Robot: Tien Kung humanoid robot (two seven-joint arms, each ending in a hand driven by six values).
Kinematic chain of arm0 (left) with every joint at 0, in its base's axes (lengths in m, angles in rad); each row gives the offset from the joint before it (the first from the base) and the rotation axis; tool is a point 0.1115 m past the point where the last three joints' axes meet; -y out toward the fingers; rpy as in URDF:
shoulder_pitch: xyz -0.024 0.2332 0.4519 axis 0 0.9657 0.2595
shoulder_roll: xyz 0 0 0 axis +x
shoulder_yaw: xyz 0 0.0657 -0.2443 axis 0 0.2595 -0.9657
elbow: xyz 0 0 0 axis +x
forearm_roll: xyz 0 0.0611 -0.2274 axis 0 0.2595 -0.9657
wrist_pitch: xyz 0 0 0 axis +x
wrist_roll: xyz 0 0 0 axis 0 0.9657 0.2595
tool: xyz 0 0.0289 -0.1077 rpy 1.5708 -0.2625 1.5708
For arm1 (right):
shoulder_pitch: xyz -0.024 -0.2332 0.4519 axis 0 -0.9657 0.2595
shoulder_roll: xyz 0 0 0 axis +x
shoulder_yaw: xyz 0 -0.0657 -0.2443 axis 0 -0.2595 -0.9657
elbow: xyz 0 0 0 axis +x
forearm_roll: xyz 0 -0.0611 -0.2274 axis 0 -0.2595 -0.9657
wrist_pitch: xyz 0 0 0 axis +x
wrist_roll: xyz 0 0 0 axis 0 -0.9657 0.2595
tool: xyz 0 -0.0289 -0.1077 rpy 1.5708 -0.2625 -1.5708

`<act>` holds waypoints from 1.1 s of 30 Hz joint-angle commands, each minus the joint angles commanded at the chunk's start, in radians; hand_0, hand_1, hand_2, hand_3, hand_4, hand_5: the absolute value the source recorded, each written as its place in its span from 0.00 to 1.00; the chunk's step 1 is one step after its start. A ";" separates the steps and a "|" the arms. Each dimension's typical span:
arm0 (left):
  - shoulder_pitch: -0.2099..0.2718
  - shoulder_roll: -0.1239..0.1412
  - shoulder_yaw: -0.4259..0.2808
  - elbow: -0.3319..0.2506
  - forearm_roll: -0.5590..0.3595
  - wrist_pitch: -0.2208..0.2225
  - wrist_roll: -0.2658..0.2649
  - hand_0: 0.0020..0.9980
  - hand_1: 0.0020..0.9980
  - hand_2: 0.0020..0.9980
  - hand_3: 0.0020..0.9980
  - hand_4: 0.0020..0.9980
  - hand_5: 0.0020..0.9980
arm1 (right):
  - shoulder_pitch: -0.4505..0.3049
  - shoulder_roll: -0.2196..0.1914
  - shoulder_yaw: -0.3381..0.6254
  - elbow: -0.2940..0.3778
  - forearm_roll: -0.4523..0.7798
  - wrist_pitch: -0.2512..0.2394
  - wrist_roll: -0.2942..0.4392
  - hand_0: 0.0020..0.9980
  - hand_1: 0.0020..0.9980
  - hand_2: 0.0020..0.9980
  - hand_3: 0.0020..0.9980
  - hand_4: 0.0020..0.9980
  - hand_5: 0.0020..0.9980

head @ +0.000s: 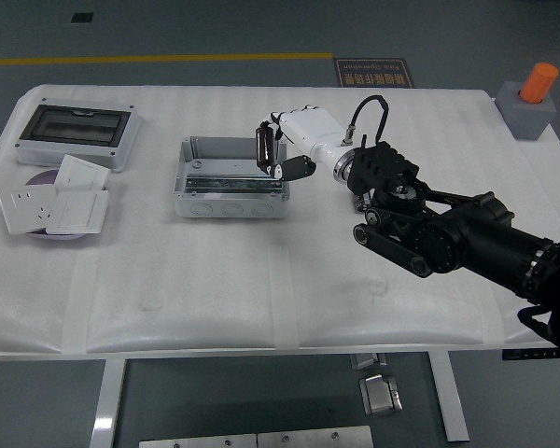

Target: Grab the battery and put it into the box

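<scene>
- The right hand (282, 152), white-shelled with black fingers, is clenched around the battery (261, 149), a small dark cylinder held upright between the fingertips.
- The battery hangs over the right end of the box (230, 177), above its open top and clear of the desk; whether it touches the box's rim cannot be told.
- Behind the hand, a black cable loops over the wrist, and the black right arm (448, 238) runs back across the desk to the right edge of the picture.
- The box is a grey open-topped enclosure with a metal rail along its floor, standing a little left of the desk's middle, nearer the far edge.
- Near the far left corner of the desk (261, 299) lies a grey enclosure with a dark window lid (75, 133).
- Just in front of it, by the left edge, white wall sockets (56, 203) are piled on a purple plate (39, 182).
- At the far right corner stands a grey block (528, 109) with an orange cylinder (540, 81) sticking up from it, tilted.
- The desk top is covered in white foam sheet.
</scene>
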 joint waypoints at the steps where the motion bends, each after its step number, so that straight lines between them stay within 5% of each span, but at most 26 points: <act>1: 0.000 0.000 -0.001 0.000 0.001 0.000 0.001 0.59 0.62 0.52 0.62 0.45 0.51 | 0.000 0.005 -0.001 -0.003 -0.001 0.004 -0.002 0.87 0.75 0.69 0.69 0.71 0.48; 6: 0.000 0.000 -0.004 0.001 0.005 -0.002 0.003 0.59 0.62 0.52 0.62 0.45 0.51 | -0.002 0.019 -0.004 -0.007 -0.005 0.012 -0.006 0.87 0.75 0.69 0.69 0.71 0.48; 7: 0.000 0.000 -0.005 0.001 0.006 -0.002 0.004 0.59 0.62 0.51 0.62 0.46 0.52 | -0.002 0.022 -0.004 -0.007 -0.005 0.012 -0.007 1.00 0.88 0.85 0.89 0.95 0.63; 22: -0.002 0.001 -0.009 0.000 0.018 -0.005 0.006 0.59 0.62 0.50 0.62 0.46 0.52 | -0.003 0.028 -0.024 -0.013 0.006 0.017 -0.009 1.00 0.93 0.89 0.96 1.00 0.70; 26: -0.002 -0.001 -0.002 0.000 0.008 -0.003 0.004 0.59 0.61 0.49 0.62 0.46 0.52 | -0.003 -0.007 -0.038 -0.012 0.020 0.007 -0.002 1.00 0.93 0.89 0.96 1.00 0.72; 33: 0.003 -0.004 0.010 0.001 -0.016 0.000 -0.001 0.59 0.62 0.49 0.61 0.46 0.51 | -0.036 -0.149 -0.114 -0.037 0.065 0.012 0.013 1.00 0.91 0.87 0.95 1.00 0.72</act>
